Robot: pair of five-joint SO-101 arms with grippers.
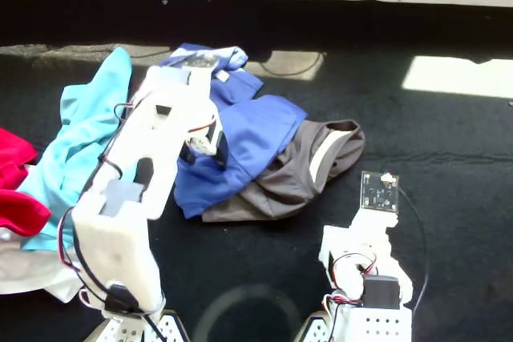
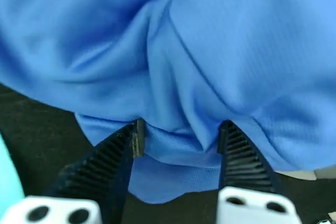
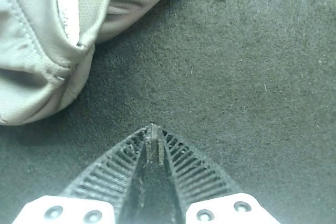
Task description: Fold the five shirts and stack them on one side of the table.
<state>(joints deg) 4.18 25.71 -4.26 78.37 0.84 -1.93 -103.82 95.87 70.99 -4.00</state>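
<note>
A royal blue shirt [image 1: 252, 138] lies crumpled at the table's middle, partly over a grey shirt [image 1: 313, 174]. At the left edge lie a cyan shirt [image 1: 80, 134], a red shirt [image 1: 16, 186] and a white shirt [image 1: 24, 274]. My left arm [image 1: 152, 158] stretches over the cyan and blue shirts. The left gripper [image 2: 181, 137] is open, its black fingers [image 2: 118, 156] astride a bulging fold of the blue shirt [image 2: 220, 51]. My right gripper [image 3: 154, 132] is shut and empty, low over bare table a little short of the grey shirt [image 3: 47, 40].
The table [image 1: 449, 158] is covered in black cloth, with bare room on its right half and along the back. Bright sunlight patches [image 1: 457, 76] fall at the back right. My right arm [image 1: 369, 266] stands at the front right.
</note>
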